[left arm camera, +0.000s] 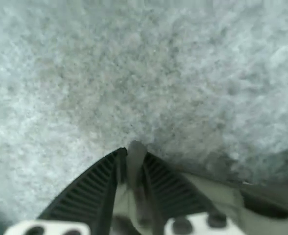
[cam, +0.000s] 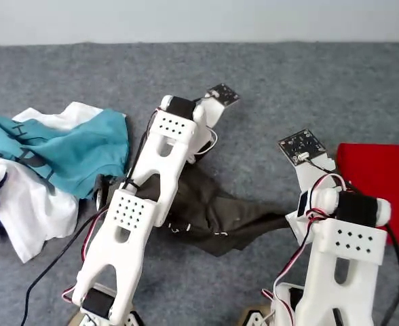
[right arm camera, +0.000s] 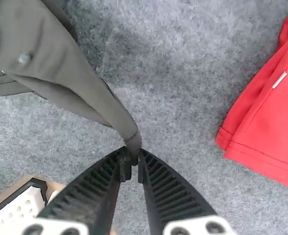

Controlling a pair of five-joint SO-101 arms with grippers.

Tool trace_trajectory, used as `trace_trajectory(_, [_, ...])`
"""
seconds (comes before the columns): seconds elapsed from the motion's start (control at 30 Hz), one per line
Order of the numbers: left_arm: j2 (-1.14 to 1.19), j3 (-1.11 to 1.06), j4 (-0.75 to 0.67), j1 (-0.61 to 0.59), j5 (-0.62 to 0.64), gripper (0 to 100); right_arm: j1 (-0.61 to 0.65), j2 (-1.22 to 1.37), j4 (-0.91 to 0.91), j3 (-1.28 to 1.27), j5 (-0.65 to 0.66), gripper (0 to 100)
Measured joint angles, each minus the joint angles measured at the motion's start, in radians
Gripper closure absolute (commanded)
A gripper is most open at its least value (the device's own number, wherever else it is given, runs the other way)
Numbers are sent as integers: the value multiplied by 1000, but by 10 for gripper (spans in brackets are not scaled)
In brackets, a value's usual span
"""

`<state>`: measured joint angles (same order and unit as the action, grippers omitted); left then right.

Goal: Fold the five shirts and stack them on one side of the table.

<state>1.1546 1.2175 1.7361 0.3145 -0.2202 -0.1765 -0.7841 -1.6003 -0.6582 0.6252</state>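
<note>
The right hand is clamped on a corner of the dark olive shirt, which runs away from its tips as a taut fold raised off the grey surface. To the hand's other side the red shirt lies flat, apart from the dark cloth. The left hand is pinched together on a thin strip of the dark olive shirt, with bare surface beyond its tips. From above, the dark olive shirt spans between both arms. Beyond the left arm, a teal shirt lies heaped on a white shirt
</note>
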Motion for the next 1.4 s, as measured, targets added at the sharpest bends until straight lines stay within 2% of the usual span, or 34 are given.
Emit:
trace_trajectory(0.13, [-35, 44, 0, 0, 0, 988, 0, 0, 69, 0, 0, 988])
trace_trajectory(0.33, [-258, 46, 0, -5, -3, 988, 0, 0, 265, -2, -63, 988])
trace_trajectory(0.6, [-545, 46, 2, -109, -3, 988, 0, 0, 414, 190, -160, 988])
trace_trajectory(0.83, [-847, 46, 2, -198, -3, 988, 0, 0, 367, 499, -170, 988])
trace_trajectory(1.1, [-1158, 66, 2, -204, -5, 988, 0, -17, 221, 809, -173, 988])
trace_trajectory(1.4, [-1484, 77, 2, -204, -5, 988, 0, -215, 170, 907, -176, 988])
